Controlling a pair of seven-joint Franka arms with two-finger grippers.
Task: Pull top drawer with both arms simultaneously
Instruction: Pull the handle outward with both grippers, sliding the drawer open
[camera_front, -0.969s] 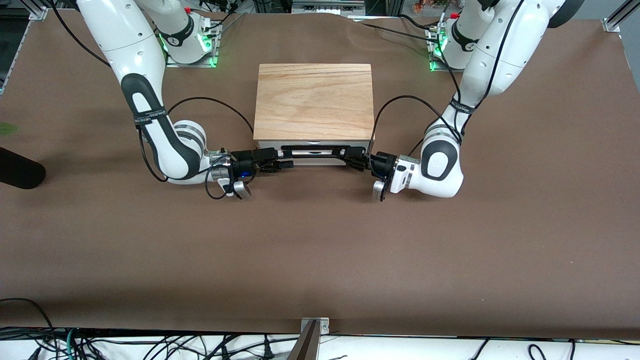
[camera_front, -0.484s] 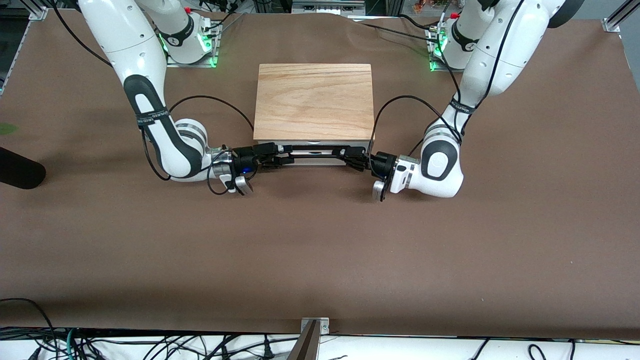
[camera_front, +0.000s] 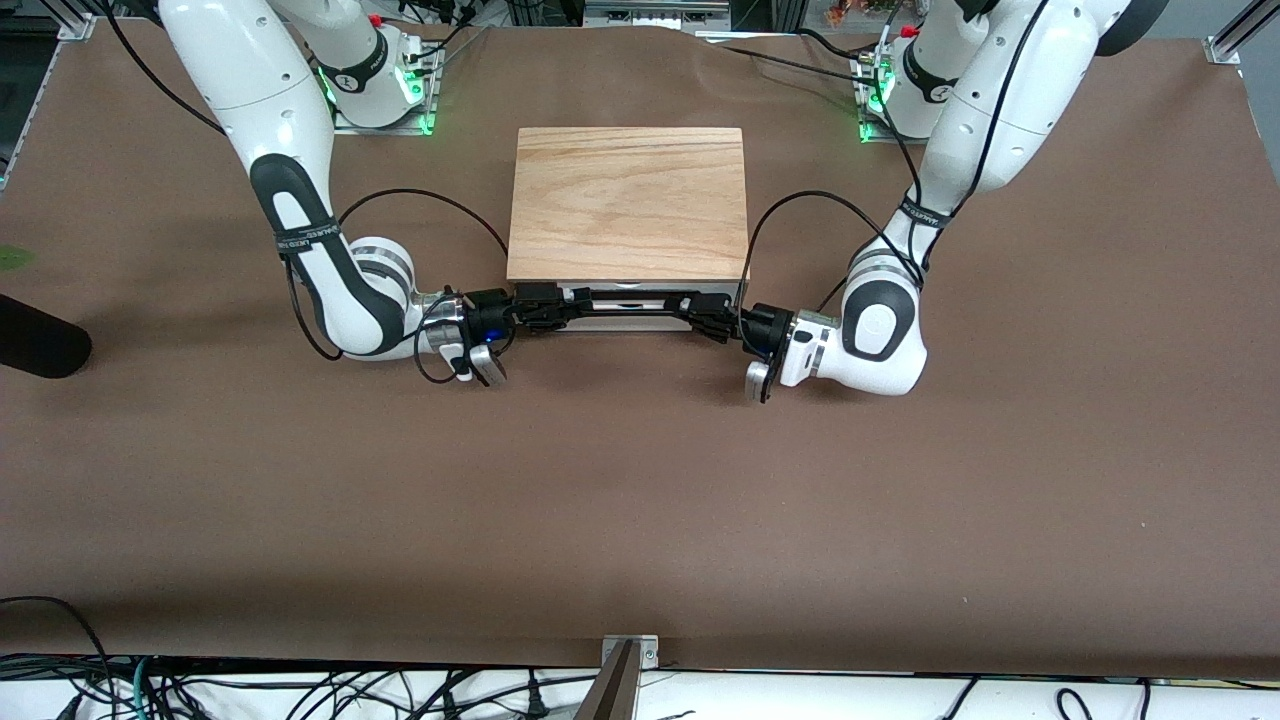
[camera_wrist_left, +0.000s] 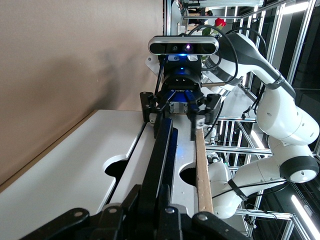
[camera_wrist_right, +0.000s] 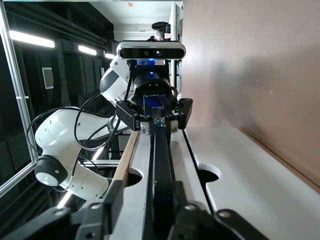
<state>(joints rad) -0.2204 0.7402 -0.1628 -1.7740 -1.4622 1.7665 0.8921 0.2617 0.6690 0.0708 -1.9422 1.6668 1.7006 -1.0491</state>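
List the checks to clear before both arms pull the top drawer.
1. Left gripper clamped on the handle: ok, shut on the bar toward the left arm's end.
2. Right gripper clamped on the handle: not ok. Its fingers straddle the bar, but the right wrist view shows a gap on one side.
3. Both grippers on the same bar, one at each end: ok.
4. Top drawer at its start position: ok, the front sits closed under the box, not yet pulled.
5. Cables away from the handle: ok, they loop beside the box.
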